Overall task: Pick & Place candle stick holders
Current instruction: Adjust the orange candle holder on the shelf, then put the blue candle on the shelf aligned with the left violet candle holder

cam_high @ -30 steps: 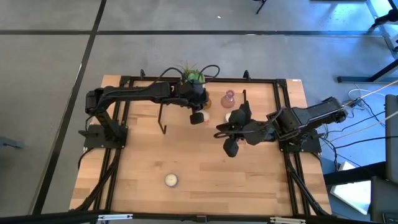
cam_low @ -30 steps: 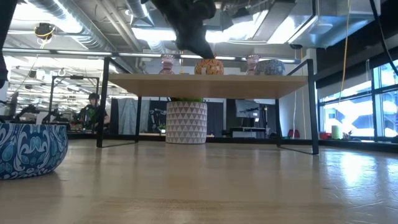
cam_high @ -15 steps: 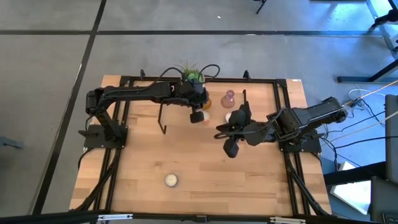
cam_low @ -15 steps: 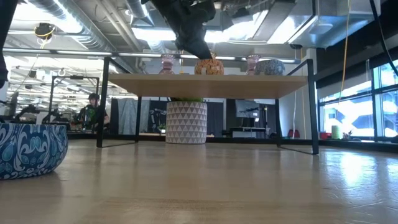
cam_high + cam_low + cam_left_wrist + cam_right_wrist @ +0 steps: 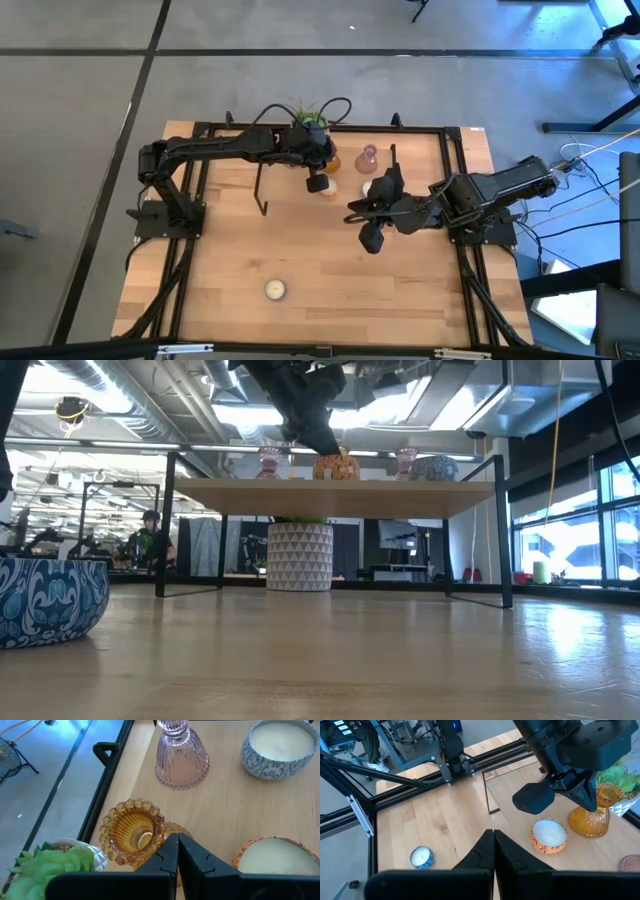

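- Left gripper (image 5: 177, 851) closed, empty, above amber holder (image 5: 132, 831) near table (image 5: 230, 250) far edge.
- Right gripper (image 5: 493, 840) closed, empty, mid-table, right side.

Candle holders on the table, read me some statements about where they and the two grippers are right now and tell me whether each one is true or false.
1. The left gripper is shut and holds nothing. True.
2. The amber glass holder lies tipped on its side. False: it stands upright, beside the green plant.
3. One blue-patterned candle holder sits alone near the front of the table, apart from both arms. True.
4. The right gripper is clamped on the orange-patterned candle holder. False: it is shut on nothing, with that holder lying beyond its fingertips.
5. A pink glass holder stands next to a blue-patterned candle cup. True.
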You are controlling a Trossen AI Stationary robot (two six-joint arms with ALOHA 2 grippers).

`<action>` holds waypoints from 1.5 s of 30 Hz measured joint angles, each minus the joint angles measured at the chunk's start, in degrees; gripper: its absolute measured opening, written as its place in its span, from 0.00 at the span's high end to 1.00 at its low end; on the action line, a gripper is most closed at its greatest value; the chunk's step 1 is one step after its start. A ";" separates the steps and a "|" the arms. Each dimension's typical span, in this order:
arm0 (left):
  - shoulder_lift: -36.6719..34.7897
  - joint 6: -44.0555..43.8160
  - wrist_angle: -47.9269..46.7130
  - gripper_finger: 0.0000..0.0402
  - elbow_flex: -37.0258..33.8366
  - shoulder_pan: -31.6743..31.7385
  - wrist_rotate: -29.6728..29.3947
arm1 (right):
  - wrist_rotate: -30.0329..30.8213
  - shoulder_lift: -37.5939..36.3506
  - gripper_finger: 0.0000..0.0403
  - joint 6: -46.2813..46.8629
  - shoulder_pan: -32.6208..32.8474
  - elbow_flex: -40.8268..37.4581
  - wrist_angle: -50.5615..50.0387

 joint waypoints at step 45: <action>-12.99 -38.84 -36.35 0.99 0.04 -38.43 6.26 | -0.06 2.14 1.00 1.76 4.46 -0.04 -0.92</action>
